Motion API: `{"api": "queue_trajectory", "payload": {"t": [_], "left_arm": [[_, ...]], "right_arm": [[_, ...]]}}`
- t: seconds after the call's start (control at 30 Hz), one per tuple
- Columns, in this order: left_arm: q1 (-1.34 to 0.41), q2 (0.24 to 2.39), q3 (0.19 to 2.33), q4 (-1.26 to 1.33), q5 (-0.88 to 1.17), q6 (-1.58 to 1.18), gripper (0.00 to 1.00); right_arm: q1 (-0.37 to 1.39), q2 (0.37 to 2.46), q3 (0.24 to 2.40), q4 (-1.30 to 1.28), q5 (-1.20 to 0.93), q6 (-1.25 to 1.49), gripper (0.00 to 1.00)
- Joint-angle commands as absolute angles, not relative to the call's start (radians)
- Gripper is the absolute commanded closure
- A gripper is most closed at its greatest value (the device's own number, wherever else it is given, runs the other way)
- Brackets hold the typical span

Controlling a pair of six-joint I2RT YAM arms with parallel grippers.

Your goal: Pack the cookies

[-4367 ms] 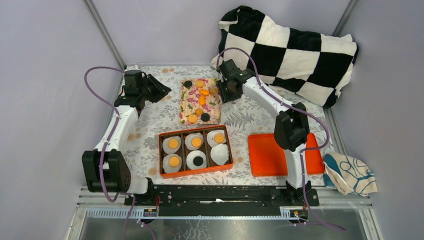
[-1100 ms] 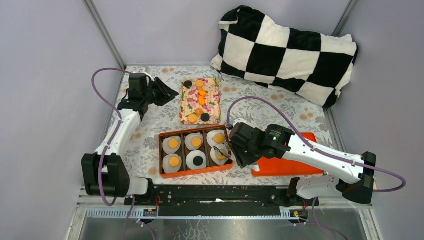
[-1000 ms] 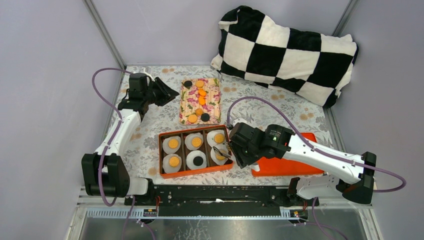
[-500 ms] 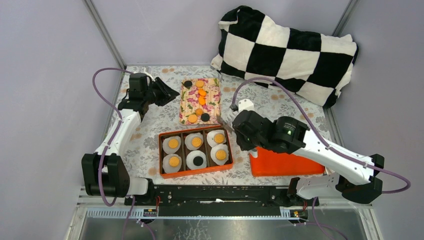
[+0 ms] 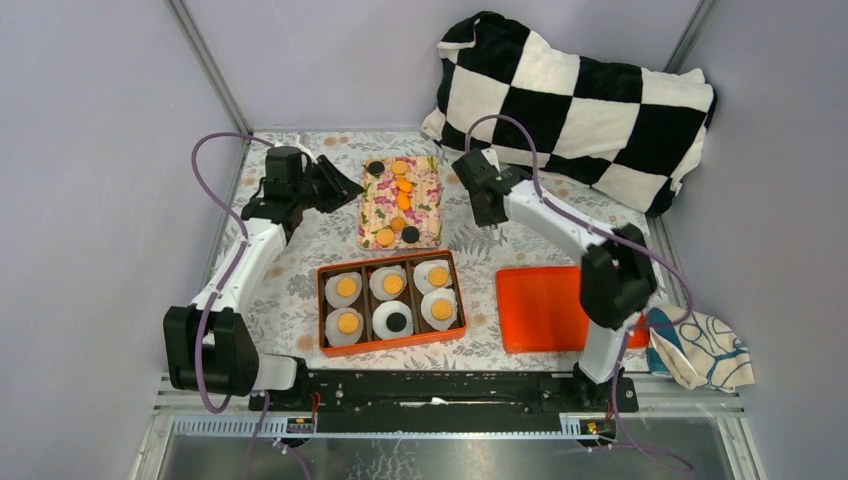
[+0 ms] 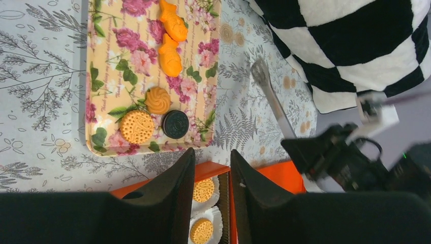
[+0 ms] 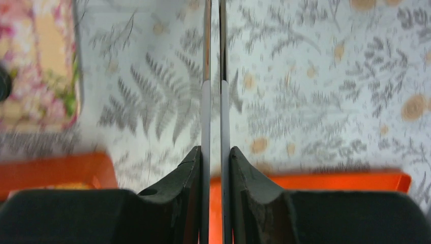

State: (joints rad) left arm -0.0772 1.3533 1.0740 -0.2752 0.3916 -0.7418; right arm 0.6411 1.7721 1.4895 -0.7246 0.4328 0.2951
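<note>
Beside the tray (image 6: 101, 76), right gripper (image 7: 214, 152) clamps tongs (image 7: 205, 61), blades nearly closed; a tilted pinch could flick a cookie (image 6: 136, 127) off.

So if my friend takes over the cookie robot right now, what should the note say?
Left gripper: slightly open, empty, hovering near the floral tray.
Right gripper: shut on the metal tongs, over the table beside the tray; the tongs carry nothing.
Done: each of the six paper cups in the orange box holds one of the cookies.
Left: more cookies lie on the tray. The orange lid lies beside the box and probably goes on next.
</note>
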Motion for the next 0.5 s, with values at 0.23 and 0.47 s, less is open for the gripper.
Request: {"api": "queue_trajectory", "payload": {"t": [0.23,0.47], "left_arm": [[-0.088,1.391,1.086,-0.244,0.356,-0.715,0.65],[-0.120,1.434,1.086,-0.229,0.353,-0.724,0.66]], "right_arm": [[0.498,2.067,1.644,-0.565,0.259,0.228,0.97],[0.437,2.285,1.773,-0.674,0.245,0.247,0.83]]}}
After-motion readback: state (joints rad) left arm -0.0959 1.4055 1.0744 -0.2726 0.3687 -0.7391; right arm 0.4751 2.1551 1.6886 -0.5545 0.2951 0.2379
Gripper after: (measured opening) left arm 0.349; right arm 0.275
